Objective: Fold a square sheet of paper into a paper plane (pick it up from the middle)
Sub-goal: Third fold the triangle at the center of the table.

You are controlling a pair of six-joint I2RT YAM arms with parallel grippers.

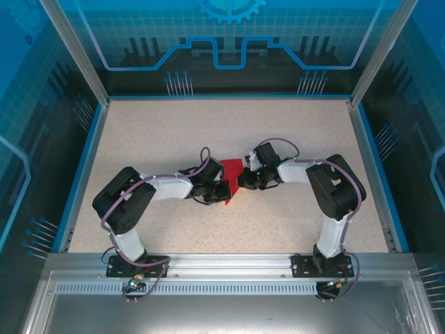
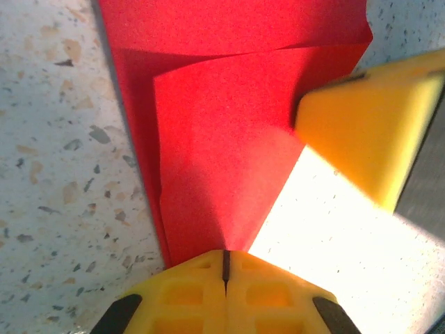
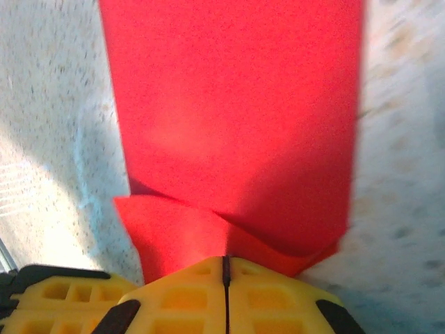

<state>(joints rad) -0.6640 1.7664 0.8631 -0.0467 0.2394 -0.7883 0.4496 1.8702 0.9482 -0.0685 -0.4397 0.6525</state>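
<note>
As left claw (image 2: 224, 264) stays shut at the narrow end of the part-folded red sheet (image 1: 231, 169) mid-frame and the shut right claw slides along its folded side edge, it's presumably held still for creasing.

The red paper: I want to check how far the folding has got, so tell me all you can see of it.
The red paper is thin, plain, bright red and matt, already folded: one layer overlaps another, with a slanted flap edge. It sits near the middle of the speckled table. The left pincer is shut on its narrow end, the right pincer, also shut, just pressing on a folded side edge. Whether it lies flat cannot be told.
</note>
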